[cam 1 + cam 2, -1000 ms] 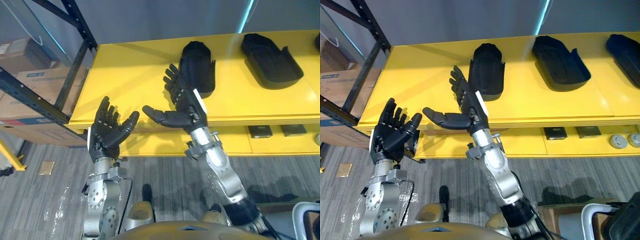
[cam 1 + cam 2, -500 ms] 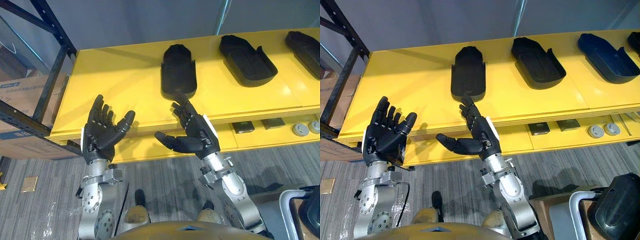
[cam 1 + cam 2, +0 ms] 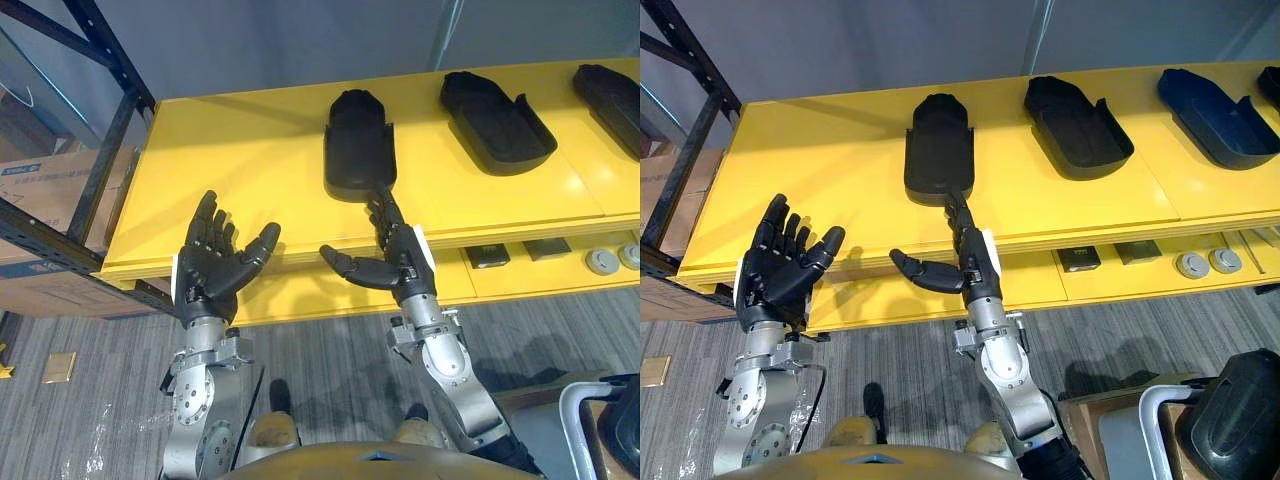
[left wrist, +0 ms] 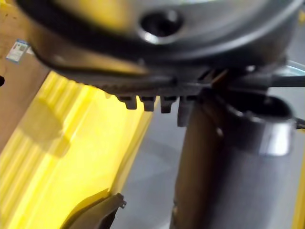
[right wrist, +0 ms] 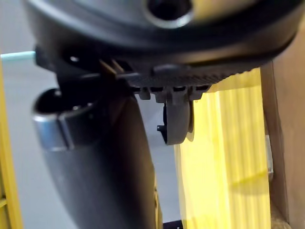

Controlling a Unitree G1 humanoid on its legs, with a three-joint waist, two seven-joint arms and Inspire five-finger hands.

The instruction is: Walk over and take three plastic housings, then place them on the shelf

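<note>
Plastic housings (image 3: 358,145) lie in a row on the yellow shelf (image 3: 230,170). We note the left robot hand (image 3: 212,268) and right robot hand (image 3: 398,262) at its front edge, fingers spread, empty.

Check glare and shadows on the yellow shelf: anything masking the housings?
Left eye view: yellow shelf evenly lit, no hard glare; a faint shadow band lies left of the nearest housing, whose outline reads clear. Right eye view: second housing equally readable. Right wrist view: pale light streaks on a yellow surface.
</note>
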